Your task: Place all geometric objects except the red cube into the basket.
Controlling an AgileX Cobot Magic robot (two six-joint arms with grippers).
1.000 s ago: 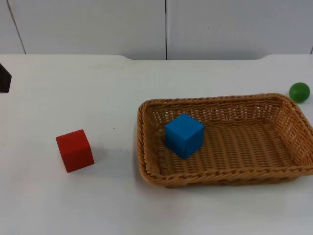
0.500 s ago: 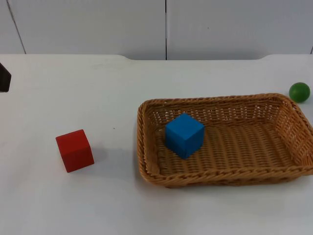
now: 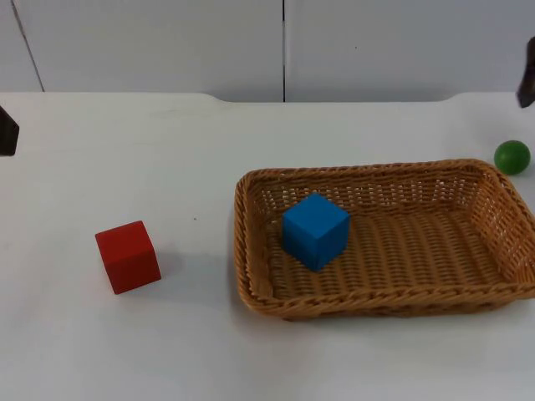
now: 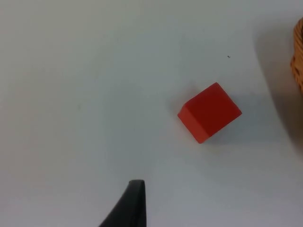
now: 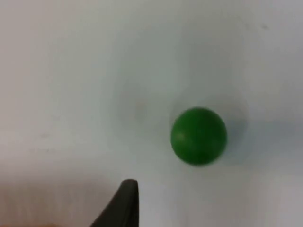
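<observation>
**One in, one to go**

Blue cube sits in the wicker basket. Green ball is on the surface just beyond its far right corner. Red cube stays out. Right gripper hovers near the ball, left gripper waits; can't tell either's jaws.

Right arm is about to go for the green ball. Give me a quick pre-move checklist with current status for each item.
1. Green ball free on the white table, outside the basket: ok; it lies just beyond the wicker basket's far right corner.
2. Right gripper near the ball: ok; it is at the top view's right edge, behind the ball, and its wrist view looks down on the ball.
3. Right gripper open wide enough: cannot tell.
4. Blue cube already in the basket: ok; it sits in the left part.
5. Red cube left out on the table: ok.
6. Left gripper clear of the path: ok; it waits at the far left edge.
</observation>
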